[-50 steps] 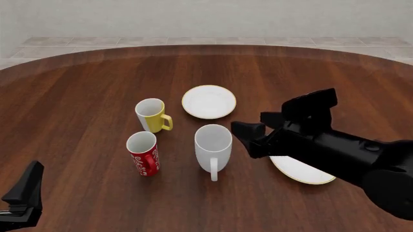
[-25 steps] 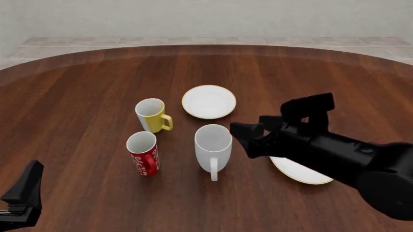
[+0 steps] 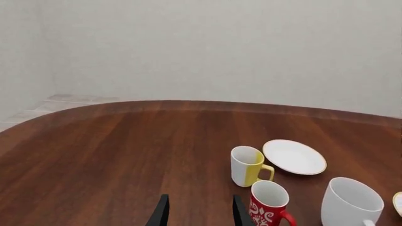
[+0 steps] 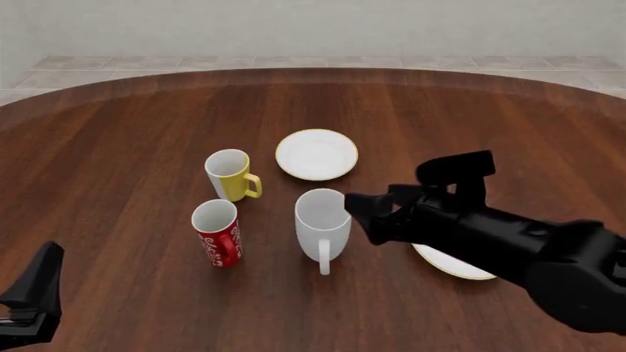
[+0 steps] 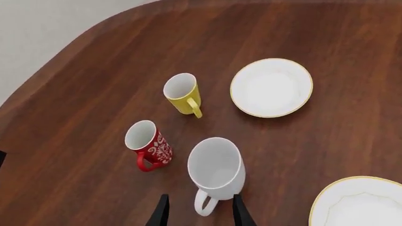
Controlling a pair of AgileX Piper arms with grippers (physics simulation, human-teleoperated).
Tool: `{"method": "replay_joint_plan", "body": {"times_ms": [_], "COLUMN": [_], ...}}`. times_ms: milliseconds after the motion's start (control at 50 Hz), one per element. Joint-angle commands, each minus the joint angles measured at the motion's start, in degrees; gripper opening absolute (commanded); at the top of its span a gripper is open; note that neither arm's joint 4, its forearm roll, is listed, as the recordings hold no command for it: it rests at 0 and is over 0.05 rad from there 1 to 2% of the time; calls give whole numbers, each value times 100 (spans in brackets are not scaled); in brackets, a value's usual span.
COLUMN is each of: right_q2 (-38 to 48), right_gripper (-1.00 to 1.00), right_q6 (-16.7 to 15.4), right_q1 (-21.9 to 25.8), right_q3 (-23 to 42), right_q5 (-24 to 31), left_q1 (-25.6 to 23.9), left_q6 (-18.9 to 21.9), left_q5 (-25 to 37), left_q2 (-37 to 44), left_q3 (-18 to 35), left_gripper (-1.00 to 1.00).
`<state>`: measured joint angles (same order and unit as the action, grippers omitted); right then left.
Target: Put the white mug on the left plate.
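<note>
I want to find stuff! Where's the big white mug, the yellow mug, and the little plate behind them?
white mug (image 4: 323,224), front view, on its outer wall.
yellow mug (image 4: 229,176), front view, on its side.
left plate (image 4: 316,155), front view, on its bare middle.

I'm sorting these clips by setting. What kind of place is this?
Probably a simulated dining-table setup: a round wooden table holding mugs such as the white mug and a gold-rimmed plate, with a plain wall behind.
</note>
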<state>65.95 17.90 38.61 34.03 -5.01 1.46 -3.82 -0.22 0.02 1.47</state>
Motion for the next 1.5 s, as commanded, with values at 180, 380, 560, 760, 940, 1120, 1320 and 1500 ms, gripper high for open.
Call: {"method": "replay_joint_plan", "body": {"times_ms": [180, 380, 560, 760, 940, 1120, 1320, 1500], "right_q2": [233, 351, 609, 785, 1013, 1096, 1146, 1195], "right_gripper": [100, 100, 100, 100, 100, 100, 100, 100], "right_q6": [-50, -67, -192, -184, -173, -135, -97, -103], "right_q1": [1, 49, 88, 65, 16, 19, 7, 17], "right_q3": [-40, -40, 23, 47, 58, 64, 78, 79], "right_q5": [-182, -243, -287, -333, -376, -395, -405, -434], "left_q1": [13, -2, -4, -34, -24, -21, -23, -12], "left_q6": [-15, -24, -51, -61, -84, -102, -116, -139], "left_q5": [5, 2, 0, 4, 4, 5, -4, -11], "left_q2": [0, 0, 0, 1, 0, 0, 0, 0], "left_q3": [17, 12, 16, 12, 25, 32, 37, 40], "left_gripper": [100, 100, 100, 100, 100, 100, 100, 100]}}
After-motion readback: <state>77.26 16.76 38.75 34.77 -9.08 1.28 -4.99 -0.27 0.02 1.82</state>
